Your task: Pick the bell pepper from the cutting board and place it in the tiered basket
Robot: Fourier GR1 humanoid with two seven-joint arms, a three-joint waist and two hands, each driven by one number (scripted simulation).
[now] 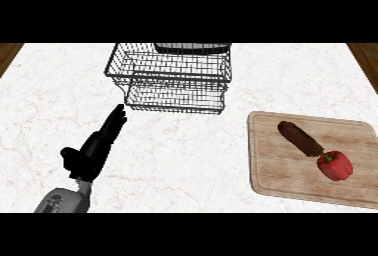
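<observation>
While the left robot hand [92, 150] is held open, the probably light, slick bell pepper [336, 166] is best gripped mid-body.

the bell pepper [335, 165] is red and glossy, with a short green stem at its upper left end. it lies on its side on the right part of the cutting board [280, 172], a pale wooden slab with rounded corners that rests flat on the white marbled bench [184, 150] at the view's right. the tiered basket [170, 75] is dark wire mesh with two stacked tiers. it stands upright at the bench's far middle, well apart from the board.
</observation>
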